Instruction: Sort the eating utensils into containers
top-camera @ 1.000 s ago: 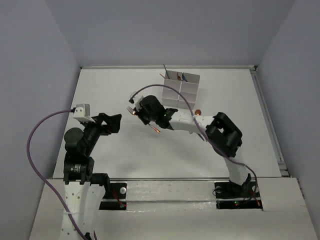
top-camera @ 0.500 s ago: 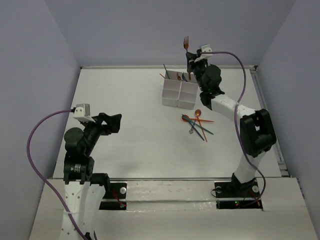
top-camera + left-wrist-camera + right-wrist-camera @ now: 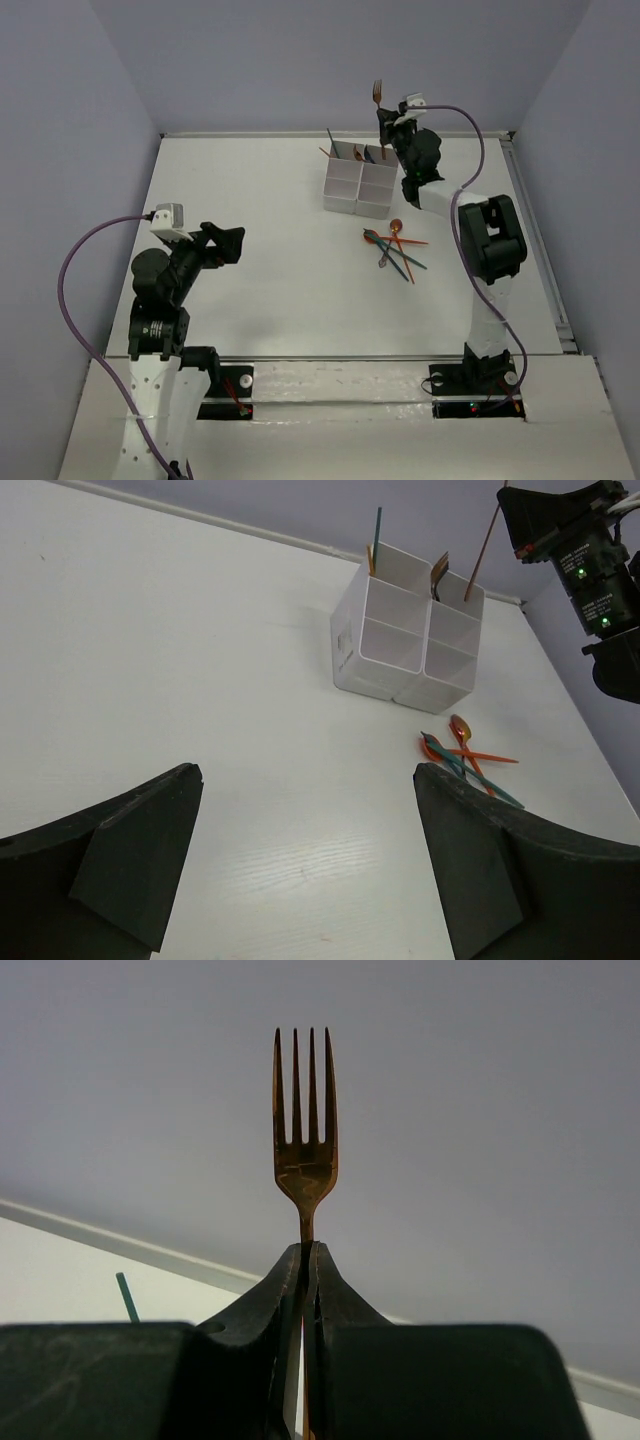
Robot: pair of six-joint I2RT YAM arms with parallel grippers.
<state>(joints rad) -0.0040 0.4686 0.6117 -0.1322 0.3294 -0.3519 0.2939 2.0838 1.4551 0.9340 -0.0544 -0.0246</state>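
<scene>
The right pincer [image 3: 381,117] has carried its tightly clenched orange fork [image 3: 377,94] above the containers [image 3: 360,180]; left pincer [image 3: 226,246] gapes.

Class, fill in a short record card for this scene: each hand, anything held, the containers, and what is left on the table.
Right hand: shut on an orange fork, tines up
Left hand: open, empty
Containers: standing utensils in the far compartments
Loose utensils: orange and teal pile lying on the table
</scene>
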